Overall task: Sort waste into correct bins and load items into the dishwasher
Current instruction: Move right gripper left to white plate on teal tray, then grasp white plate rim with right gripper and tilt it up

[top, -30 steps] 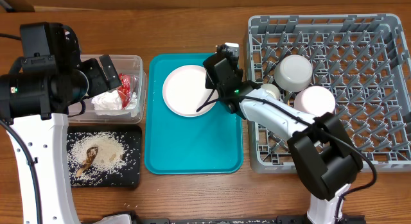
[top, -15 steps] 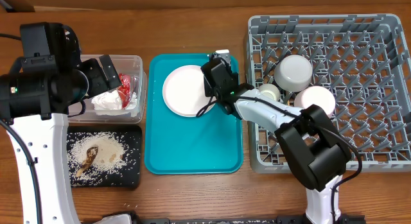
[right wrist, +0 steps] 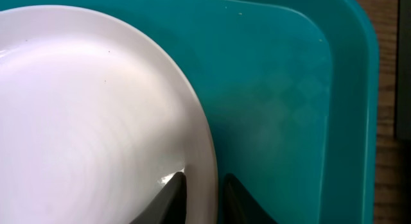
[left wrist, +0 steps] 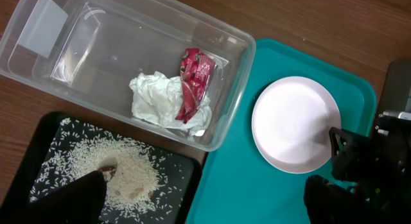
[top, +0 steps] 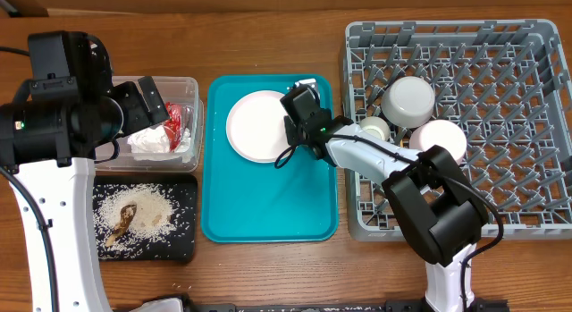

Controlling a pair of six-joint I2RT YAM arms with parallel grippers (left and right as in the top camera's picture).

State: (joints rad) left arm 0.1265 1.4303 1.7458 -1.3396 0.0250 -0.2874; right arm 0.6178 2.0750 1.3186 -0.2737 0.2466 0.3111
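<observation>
Right gripper [right wrist: 204,197], shifted a little inward over the last second, now straddles the right rim of the plate [top: 253,126]. The plate is unmoved in the far half of the teal tray [top: 268,209], ready for lifting to the dish rack [top: 500,169]. Left gripper [left wrist: 202,199] is spread wide.

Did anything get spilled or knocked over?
Not really. The rice looks messy, scattered loose around the brown scraps, but it seems to stay inside the black tray. I can't see any outside it.
</observation>
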